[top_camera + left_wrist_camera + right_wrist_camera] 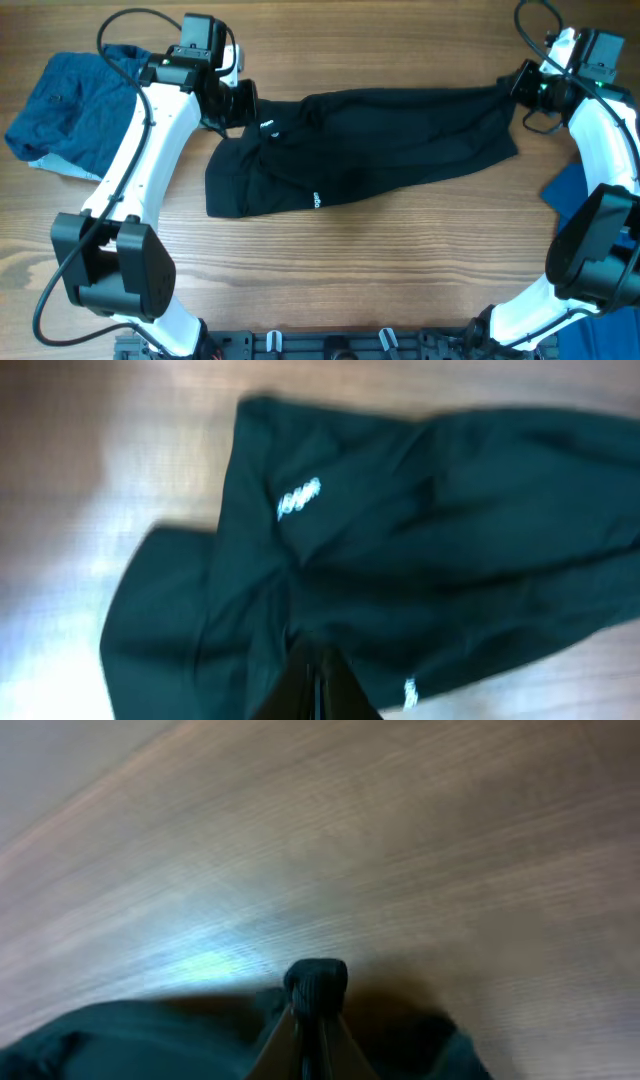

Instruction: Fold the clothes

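A black garment (380,140) with small white logos lies stretched across the table's far half. My left gripper (238,103) is shut, empty, above its far left part. In the left wrist view the jaws (318,660) are closed on nothing, with the black garment (420,540) lying below. My right gripper (518,85) is shut on the garment's far right corner. In the right wrist view the jaws (316,1005) pinch a bunched black fold (316,982) above the wood.
A blue garment (75,110) lies crumpled at the far left. Another blue cloth (572,190) lies at the right edge, partly behind the right arm. The wooden table (380,270) is bare in front.
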### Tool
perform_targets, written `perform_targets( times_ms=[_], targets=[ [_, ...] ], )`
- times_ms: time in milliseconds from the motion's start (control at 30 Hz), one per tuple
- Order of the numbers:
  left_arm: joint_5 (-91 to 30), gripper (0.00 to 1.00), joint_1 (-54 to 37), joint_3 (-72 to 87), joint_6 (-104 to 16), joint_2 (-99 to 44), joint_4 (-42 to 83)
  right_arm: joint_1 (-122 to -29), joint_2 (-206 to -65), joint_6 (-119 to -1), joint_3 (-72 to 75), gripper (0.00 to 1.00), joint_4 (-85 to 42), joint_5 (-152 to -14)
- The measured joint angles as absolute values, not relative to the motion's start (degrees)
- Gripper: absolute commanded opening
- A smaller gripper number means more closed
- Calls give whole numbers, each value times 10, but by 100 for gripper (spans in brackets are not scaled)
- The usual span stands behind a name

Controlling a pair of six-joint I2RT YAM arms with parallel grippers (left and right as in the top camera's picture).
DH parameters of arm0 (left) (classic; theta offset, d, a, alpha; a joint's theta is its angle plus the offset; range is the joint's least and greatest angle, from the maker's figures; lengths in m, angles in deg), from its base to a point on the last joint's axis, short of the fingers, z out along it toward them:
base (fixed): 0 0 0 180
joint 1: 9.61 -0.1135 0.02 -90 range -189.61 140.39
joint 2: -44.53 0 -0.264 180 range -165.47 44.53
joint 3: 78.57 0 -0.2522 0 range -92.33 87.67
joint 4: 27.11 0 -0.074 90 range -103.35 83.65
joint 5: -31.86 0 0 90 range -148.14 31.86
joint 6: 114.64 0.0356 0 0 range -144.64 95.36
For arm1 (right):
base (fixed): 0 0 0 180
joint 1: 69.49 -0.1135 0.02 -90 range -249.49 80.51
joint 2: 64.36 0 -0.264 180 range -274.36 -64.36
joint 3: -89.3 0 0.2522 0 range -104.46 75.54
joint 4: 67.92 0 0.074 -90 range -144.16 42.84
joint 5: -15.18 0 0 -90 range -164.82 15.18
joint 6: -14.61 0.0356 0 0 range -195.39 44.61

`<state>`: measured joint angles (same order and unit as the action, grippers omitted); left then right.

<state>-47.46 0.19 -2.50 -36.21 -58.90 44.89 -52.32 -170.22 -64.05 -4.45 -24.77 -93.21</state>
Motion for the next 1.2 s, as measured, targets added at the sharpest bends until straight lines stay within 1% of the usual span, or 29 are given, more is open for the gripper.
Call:
perform_targets(
  times_ms=[67, 100, 133, 267, 300, 333, 400, 567, 700, 733, 800, 867, 900, 1067, 1100, 1167, 1200],
  targets=[
    [-475, 5, 2, -25, -362, -589, 469, -523, -1702, -637, -44, 4, -234, -918],
    [-475, 16, 2, -25, -362, -589, 475, -523, -1702, -637, -44, 4, -230, -912],
    [-476, 21, 2, -25, -362, -589, 465, -523, -1702, -637, -44, 4, -230, -910],
    [-476, 37, 7, -25, -342, -592, 396, -523, -1702, -637, -44, 4, -235, -910],
    [-476, 43, 10, -25, -335, -596, 386, -523, -1702, -637, -44, 4, -237, -910],
    [-476, 47, 15, -25, -332, -604, 372, -523, -1702, -637, -44, 4, -239, -910],
    [-476, 48, 25, -25, -325, -627, 347, -523, -1702, -637, -44, 4, -242, -910],
    [-477, 47, 38, -25, -322, -722, 281, -523, -1702, -637, -44, 4, -248, -910],
    [-478, 47, 38, -24, -322, -772, 278, -523, -1702, -637, -44, 4, -248, -910],
    [-480, 46, 38, -24, -322, -775, 278, -523, -1702, -637, -44, 4, -248, -910],
    [-484, 35, 38, -24, -322, -777, 277, -523, -1702, -637, -44, 4, -248, -910],
    [-486, 9, 38, -24, -323, -777, 277, -523, -1702, -637, -44, 4, -248, -910],
    [-487, 4, 38, -24, -323, -777, 278, -523, -1702, -637, -44, 4, -249, -910],
    [-489, 4, 38, -24, -316, -777, 287, -523, -1702, -637, -44, 4, -250, -910],
    [-489, 23, 38, -24, -316, -777, 289, -523, -1702, -637, -44, 4, -250, -910],
    [-489, 51, 38, -24, -313, -777, 296, -523, -1702, -637, -44, 4, -250, -910],
    [-489, 90, 38, -24, -314, -776, 301, -523, -1702, -637, -44, 4, -251, -910]
  ],
)
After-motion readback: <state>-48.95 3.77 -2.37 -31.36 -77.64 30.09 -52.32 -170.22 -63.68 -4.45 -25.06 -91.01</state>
